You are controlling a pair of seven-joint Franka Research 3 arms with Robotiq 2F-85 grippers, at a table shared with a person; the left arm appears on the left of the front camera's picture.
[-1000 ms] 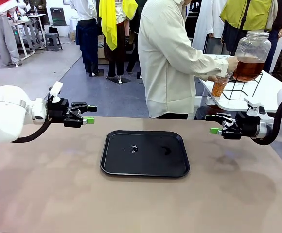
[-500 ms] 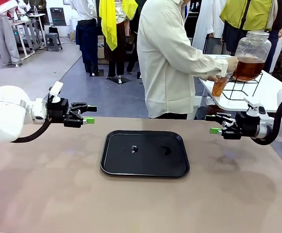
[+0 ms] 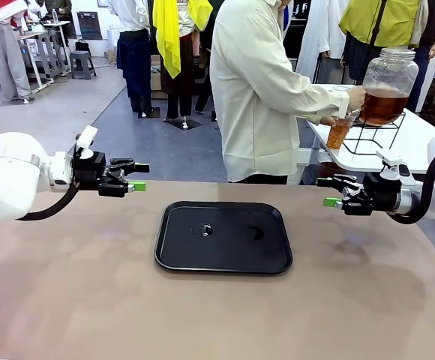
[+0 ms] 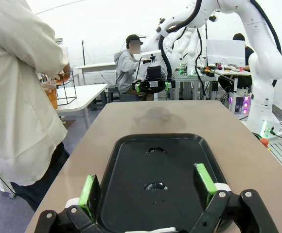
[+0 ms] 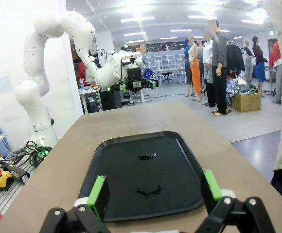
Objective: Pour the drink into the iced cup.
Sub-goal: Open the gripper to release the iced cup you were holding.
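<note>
The drink is amber liquid in a large lidded glass jar on a wire stand on a white side table at the far right. A person in a cream shirt holds a clear cup at the jar's spigot; the cup holds amber liquid. That cup also appears far left in the left wrist view. My left gripper hovers open at the table's left side, with nothing between its fingers. My right gripper hovers open at the right side. Both point inward over a black tray.
The black tray has a few wet spots and lies mid-table between the grippers. The person stands at the far edge, turned toward the white side table. Brown tabletop lies bare around the tray.
</note>
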